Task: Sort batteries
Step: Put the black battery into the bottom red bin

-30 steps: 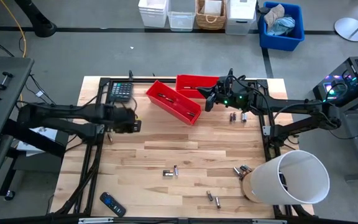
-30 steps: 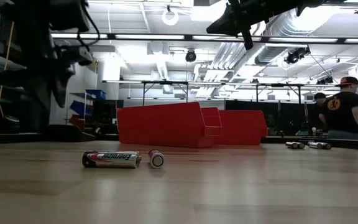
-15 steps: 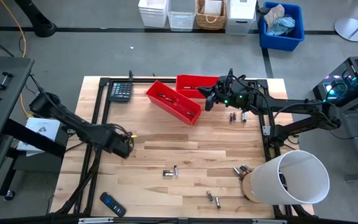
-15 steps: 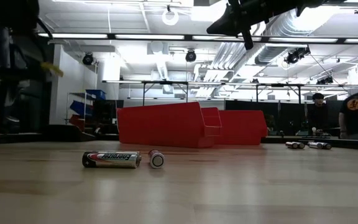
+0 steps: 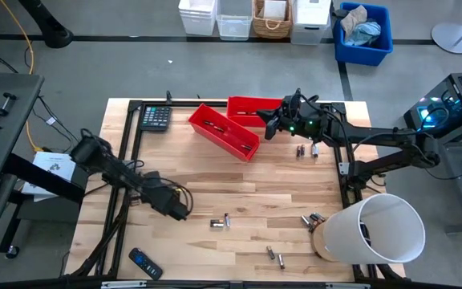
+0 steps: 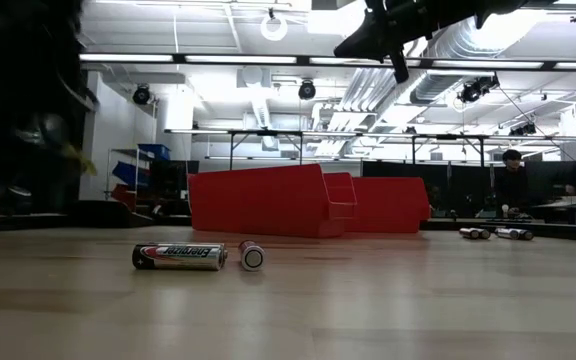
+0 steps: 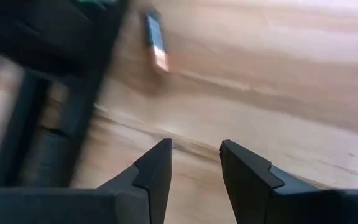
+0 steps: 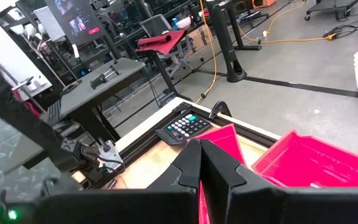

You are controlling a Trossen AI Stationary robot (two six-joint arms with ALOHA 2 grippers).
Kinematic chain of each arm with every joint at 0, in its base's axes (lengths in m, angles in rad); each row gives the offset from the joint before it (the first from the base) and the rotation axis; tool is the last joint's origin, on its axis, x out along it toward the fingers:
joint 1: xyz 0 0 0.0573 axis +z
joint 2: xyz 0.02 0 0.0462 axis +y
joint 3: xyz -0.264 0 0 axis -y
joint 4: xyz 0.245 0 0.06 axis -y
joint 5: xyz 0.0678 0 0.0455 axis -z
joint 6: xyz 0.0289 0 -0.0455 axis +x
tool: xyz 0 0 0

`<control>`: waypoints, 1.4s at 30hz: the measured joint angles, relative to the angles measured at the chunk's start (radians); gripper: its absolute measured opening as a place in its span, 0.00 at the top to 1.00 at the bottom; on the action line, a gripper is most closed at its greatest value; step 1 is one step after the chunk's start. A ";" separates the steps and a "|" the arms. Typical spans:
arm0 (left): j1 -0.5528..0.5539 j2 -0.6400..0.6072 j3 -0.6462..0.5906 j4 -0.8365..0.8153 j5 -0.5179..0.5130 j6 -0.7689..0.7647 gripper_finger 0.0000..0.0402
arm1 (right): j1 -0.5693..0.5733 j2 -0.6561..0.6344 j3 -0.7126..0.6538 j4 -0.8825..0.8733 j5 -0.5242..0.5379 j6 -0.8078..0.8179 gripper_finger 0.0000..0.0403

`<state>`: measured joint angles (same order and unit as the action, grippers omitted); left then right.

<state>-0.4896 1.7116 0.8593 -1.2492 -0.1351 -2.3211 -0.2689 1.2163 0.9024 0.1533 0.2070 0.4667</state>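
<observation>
Batteries (image 5: 219, 222) now lie just ahead: we have swung our left gripper (image 5: 178, 210), fingers apart and empty, down from the calculator (image 5: 156, 117); our right gripper (image 5: 269, 128) waits shut.

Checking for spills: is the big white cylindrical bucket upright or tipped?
Tipped: the white bucket lies on its side, its open mouth facing away from the batteries.
</observation>
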 joint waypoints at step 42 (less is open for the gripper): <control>0.028 0.101 -0.082 -0.159 -0.042 -0.033 0.68 | -0.102 0.000 0.000 -0.007 0.012 0.007 1.00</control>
<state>-0.4615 1.8124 0.7768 -1.4084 -0.1770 -2.3541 -0.3710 1.2160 0.9024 0.1459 0.2189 0.4736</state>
